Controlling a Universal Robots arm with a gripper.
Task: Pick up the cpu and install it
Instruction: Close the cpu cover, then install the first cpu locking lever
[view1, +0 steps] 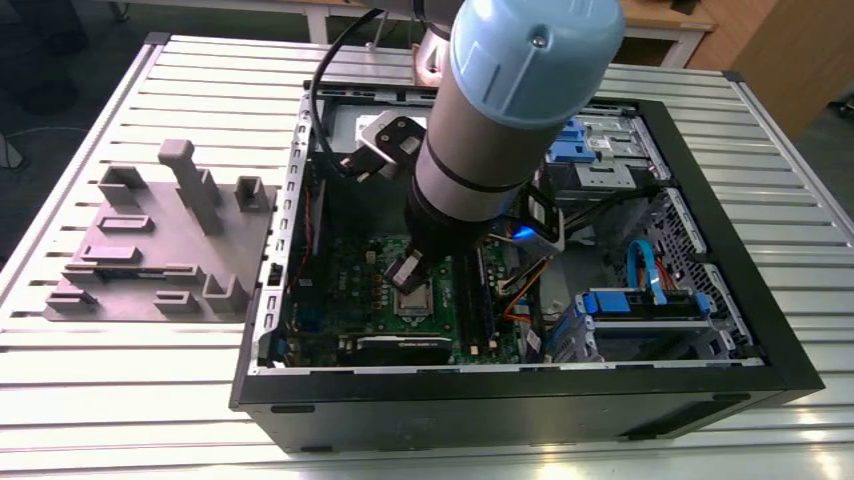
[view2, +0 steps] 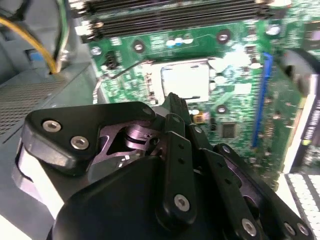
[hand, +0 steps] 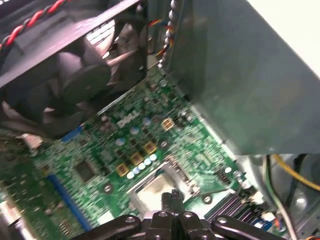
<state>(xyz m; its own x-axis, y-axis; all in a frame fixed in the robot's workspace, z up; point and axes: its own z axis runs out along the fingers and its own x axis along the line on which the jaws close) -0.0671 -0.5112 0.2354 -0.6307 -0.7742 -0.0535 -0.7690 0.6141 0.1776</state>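
One cpu (view2: 184, 80) in the socket (view2: 154, 80) inside the open case (view1: 534, 405), tool (view2: 174, 99) pressed together just above.

An open black computer case (view1: 534, 400) lies on the slatted metal tabletop (view1: 120, 400), centre and right of the exterior view, a green motherboard (view1: 350, 285) inside. A grey-mauve plastic block (view1: 147, 250) with upright posts sits at centre left.

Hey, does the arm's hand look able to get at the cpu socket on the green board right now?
Likely yes. The hand hangs over the socket inside the open case, with nothing visible between them, and the fan stands off to one side.
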